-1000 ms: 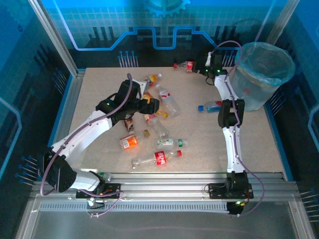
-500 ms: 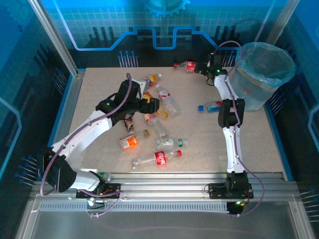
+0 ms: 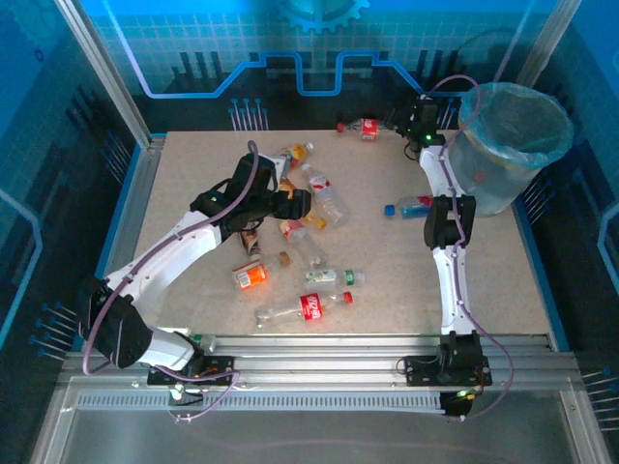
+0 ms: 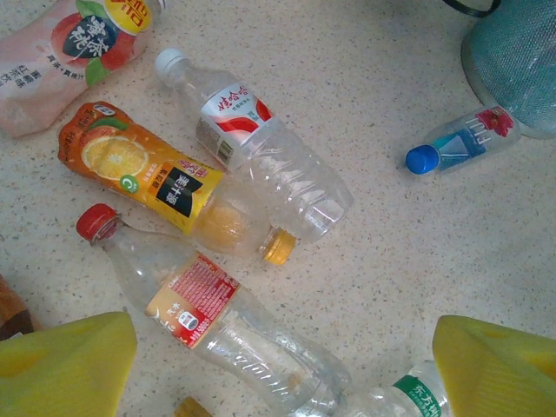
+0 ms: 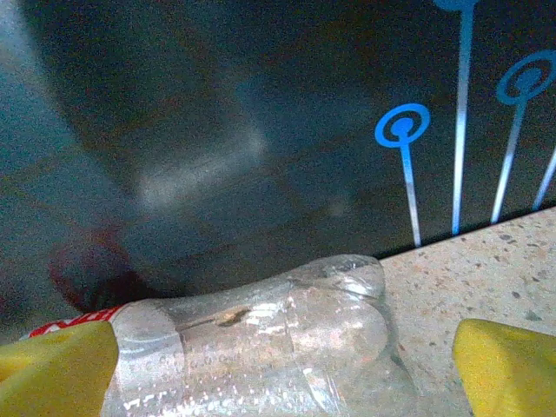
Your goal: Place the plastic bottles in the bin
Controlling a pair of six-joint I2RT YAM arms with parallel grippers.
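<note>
Seen from above, the left arm reaches over the group of plastic bottles (image 3: 329, 206) in the middle of the tabletop (image 3: 503, 280), with the left claw (image 3: 296, 204) above them. The right arm stretches to the far edge, where the right claw (image 3: 408, 121) is just beside a red-labelled bottle (image 3: 364, 128). The bin (image 3: 513, 145) stands at the far right corner, and a blue-capped bottle (image 3: 413, 205) lies near its foot.

The left wrist view shows more clearly how this claw stands: its yellow fingers (image 4: 65, 365) are spread wide and hold nothing. Between them lies a clear red-capped bottle (image 4: 208, 321). Further on lie an orange juice bottle (image 4: 148, 174) and a white-capped bottle (image 4: 252, 139), side by side.

The right wrist view shows the right claw open too. The red-labelled bottle, clear and crumpled, lies between its fingers (image 5: 508, 369), not gripped. The right finger is apart from it.
</note>
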